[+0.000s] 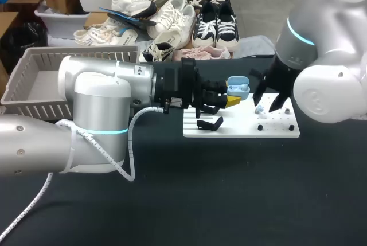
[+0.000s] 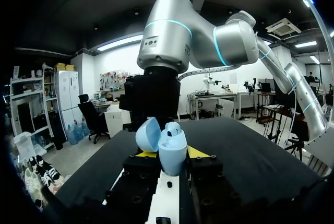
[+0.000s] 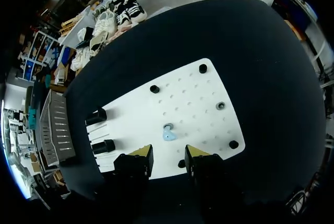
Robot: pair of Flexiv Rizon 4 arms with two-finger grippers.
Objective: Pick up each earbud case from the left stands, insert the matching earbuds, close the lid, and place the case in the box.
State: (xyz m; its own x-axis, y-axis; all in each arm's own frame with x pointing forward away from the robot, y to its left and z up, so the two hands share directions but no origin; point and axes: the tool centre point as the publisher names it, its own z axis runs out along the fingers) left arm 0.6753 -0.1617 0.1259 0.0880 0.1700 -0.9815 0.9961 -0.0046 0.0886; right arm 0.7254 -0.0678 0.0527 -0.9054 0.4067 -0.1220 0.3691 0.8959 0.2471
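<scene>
head view: left gripper (image 1: pixel 232 98) is clamped on the open blue case (image 1: pixel 238 87), holding it lid-up over the white board (image 1: pixel 241 127), presumably for loading. right gripper (image 1: pixel 269 101) hangs at the case's four o'clock, above a loose earbud (image 1: pixel 259 109). box (image 1: pixel 34 79) sits at the board's nine o'clock.

left wrist view: case upright between both yellow tips, lid hinged back.

right wrist view: right gripper parted partway, empty; earbud at its twelve o'clock.

Black matte table (image 1: pixel 241 200), filling lower and middle head view; surface plain, unpatterned, evenly lit. Right wrist view: same dark top, seen from above, spreading wide to rounded far edge. Left wrist view: top stretching ahead, reading dark grey under overhead light.
</scene>
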